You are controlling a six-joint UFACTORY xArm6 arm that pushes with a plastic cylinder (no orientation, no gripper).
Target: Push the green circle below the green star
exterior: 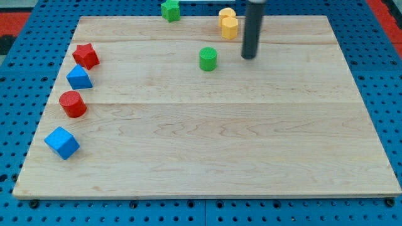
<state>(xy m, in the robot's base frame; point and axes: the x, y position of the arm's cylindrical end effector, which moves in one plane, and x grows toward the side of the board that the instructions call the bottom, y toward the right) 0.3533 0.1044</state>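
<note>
The green circle (208,58) stands on the wooden board in the upper middle of the view. The green star (169,10) sits at the board's top edge, up and to the left of the circle. My tip (249,57) touches the board to the right of the green circle, a short gap apart from it, and below the yellow blocks.
Two yellow blocks (228,23) sit close together at the top, left of the rod. Along the left edge are a red star (85,56), a blue triangle-like block (79,77), a red circle (73,103) and a blue cube (62,142). The board's (207,157) edges border blue pegboard.
</note>
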